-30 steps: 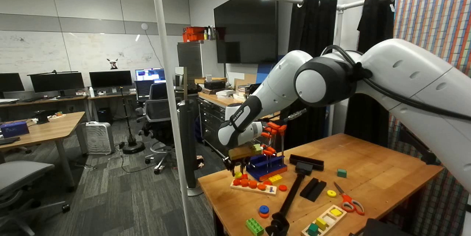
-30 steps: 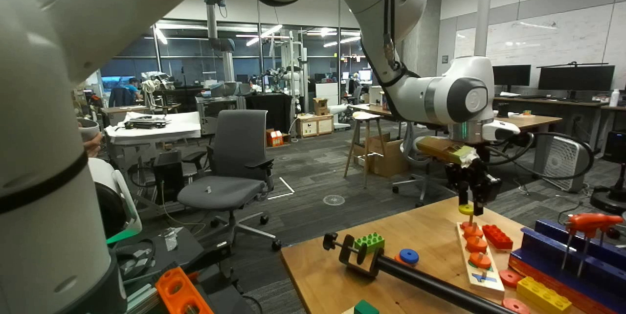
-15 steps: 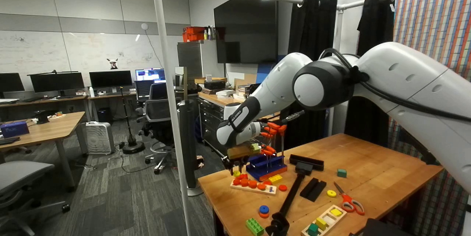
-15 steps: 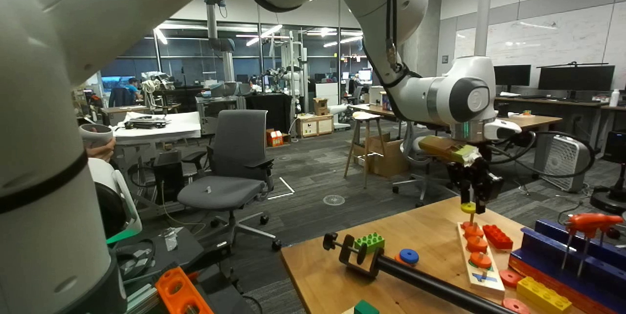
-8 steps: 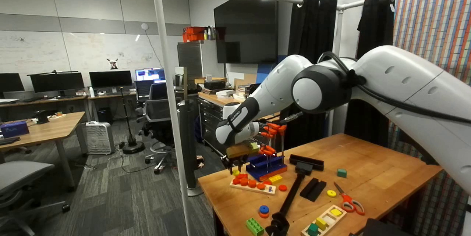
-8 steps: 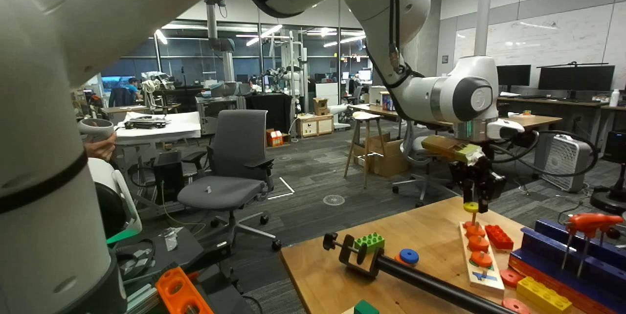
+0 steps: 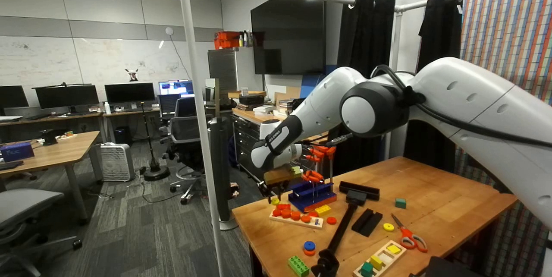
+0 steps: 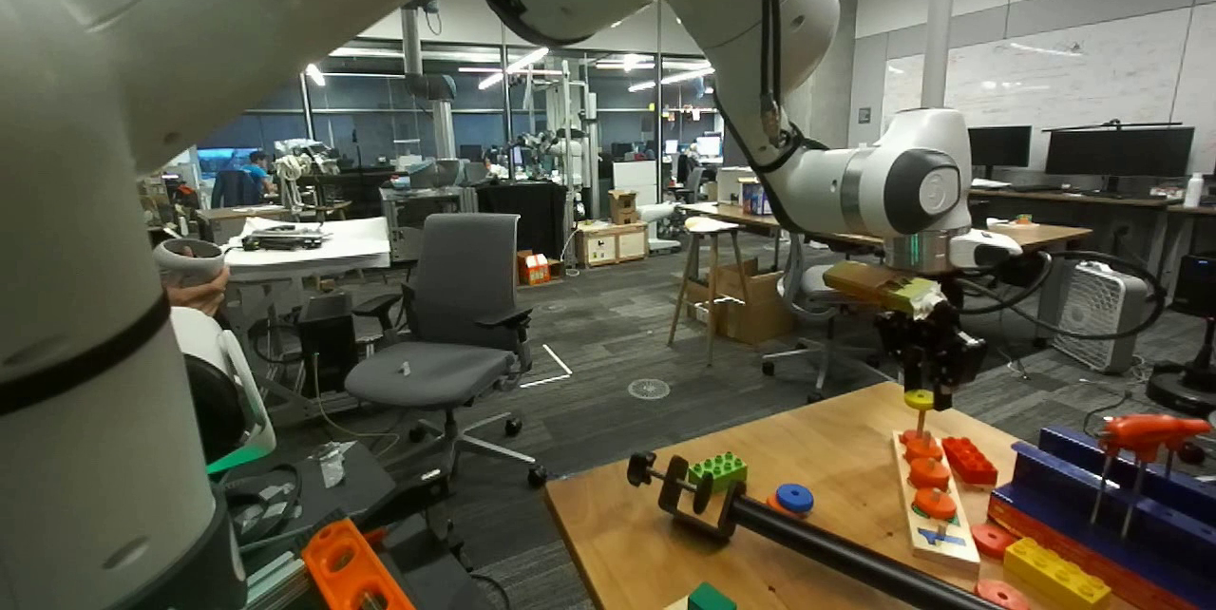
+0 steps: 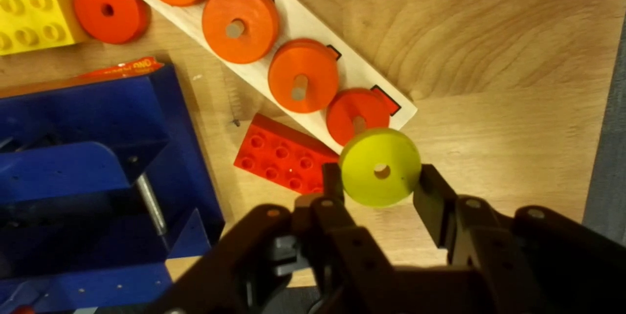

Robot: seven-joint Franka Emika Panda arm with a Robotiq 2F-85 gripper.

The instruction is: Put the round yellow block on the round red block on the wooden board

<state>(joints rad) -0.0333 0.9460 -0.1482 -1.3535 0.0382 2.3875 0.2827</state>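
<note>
My gripper (image 9: 380, 182) is shut on the round yellow block (image 9: 371, 189), its fingers at opposite sides. The block lies flat with its hole upward. In both exterior views the yellow block (image 7: 275, 201) (image 8: 919, 399) is held above the far end of the wooden board (image 9: 293, 11) (image 8: 942, 545). The end round red block (image 9: 349, 113) (image 8: 915, 437) sits low on its peg, partly covered by the yellow block in the wrist view. The peg rises towards the yellow block; I cannot tell whether its tip is in the hole. More orange-red round blocks (image 9: 239, 6) stand on the board's other pegs.
A red toy brick (image 9: 279, 152) lies against the board. A blue rack (image 9: 181, 108) (image 7: 310, 193) with orange-handled tools stands close by. A yellow toy brick (image 9: 34, 20) and a loose red disc (image 9: 107, 11) lie past it. A black clamp (image 8: 836, 543) crosses the table.
My gripper with the yellow block has moved a little sideways, leftward in one exterior view and rightward in another. The board and red toy brick have shifted very slightly the same way.
</note>
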